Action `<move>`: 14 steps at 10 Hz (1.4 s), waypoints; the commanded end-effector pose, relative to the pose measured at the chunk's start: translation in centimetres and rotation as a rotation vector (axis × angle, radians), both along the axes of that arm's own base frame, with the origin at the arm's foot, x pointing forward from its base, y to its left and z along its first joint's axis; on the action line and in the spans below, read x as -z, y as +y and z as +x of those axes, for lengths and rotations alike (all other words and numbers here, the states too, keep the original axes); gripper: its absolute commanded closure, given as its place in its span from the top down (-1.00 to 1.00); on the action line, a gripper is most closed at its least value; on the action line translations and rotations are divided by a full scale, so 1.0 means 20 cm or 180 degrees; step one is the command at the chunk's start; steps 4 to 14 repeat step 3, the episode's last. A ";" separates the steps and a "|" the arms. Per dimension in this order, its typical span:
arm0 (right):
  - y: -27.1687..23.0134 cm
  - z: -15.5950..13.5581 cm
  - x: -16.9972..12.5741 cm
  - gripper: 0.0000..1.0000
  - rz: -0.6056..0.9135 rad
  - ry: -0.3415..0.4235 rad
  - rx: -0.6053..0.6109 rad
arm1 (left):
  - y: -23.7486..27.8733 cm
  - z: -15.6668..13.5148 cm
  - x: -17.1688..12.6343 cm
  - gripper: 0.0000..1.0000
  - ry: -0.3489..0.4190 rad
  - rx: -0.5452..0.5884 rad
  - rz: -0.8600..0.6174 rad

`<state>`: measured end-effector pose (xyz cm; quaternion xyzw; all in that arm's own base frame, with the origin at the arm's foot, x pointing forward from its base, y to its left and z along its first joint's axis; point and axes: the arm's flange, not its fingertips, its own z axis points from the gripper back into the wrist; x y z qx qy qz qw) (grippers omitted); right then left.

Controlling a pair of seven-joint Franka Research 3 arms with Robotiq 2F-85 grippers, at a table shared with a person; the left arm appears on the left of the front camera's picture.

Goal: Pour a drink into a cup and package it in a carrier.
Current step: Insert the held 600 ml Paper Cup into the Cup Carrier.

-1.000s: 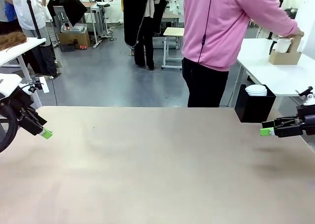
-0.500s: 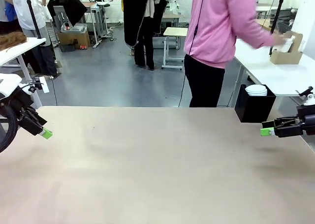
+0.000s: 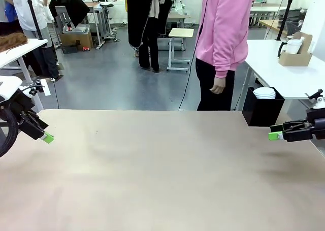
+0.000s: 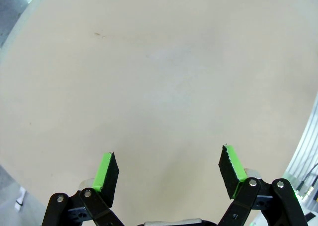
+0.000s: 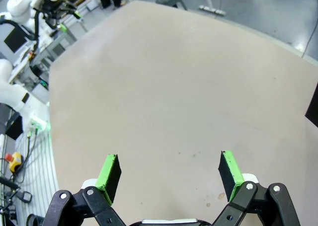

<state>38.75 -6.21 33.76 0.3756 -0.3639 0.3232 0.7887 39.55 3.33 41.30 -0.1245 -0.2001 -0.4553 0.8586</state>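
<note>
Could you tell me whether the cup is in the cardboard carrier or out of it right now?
In. The cup stands upright in the carrier on the white side table; its lower part is hidden by the cardboard.

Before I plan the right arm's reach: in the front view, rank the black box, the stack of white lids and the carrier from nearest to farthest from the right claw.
1. Black box, just behind the right claw, at the table's far right.
2. White lids, on top of that box.
3. Carrier, on the white side table beyond.
</note>
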 end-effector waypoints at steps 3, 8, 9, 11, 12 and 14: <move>-0.01 0.00 -0.01 1.00 0.0034 -0.0001 -0.0009 | 0.00 0.00 0.00 1.00 0.0007 0.0006 -0.0013; -0.01 0.00 -0.01 1.00 0.0034 -0.0001 -0.0009 | 0.00 0.00 0.00 1.00 0.0007 0.0006 -0.0013; -0.01 0.00 -0.01 1.00 0.0034 -0.0001 -0.0009 | 0.00 0.00 0.00 1.00 0.0007 0.0006 -0.0013; -0.01 0.00 -0.01 1.00 0.0034 -0.0001 -0.0009 | 0.00 0.00 0.00 1.00 0.0007 0.0006 -0.0013; -0.01 0.00 -0.01 1.00 0.0034 -0.0001 -0.0009 | 0.00 0.00 0.00 1.00 0.0007 0.0006 -0.0013; -0.01 0.00 -0.01 1.00 0.0034 -0.0001 -0.0009 | 0.00 0.00 0.00 1.00 0.0007 0.0006 -0.0013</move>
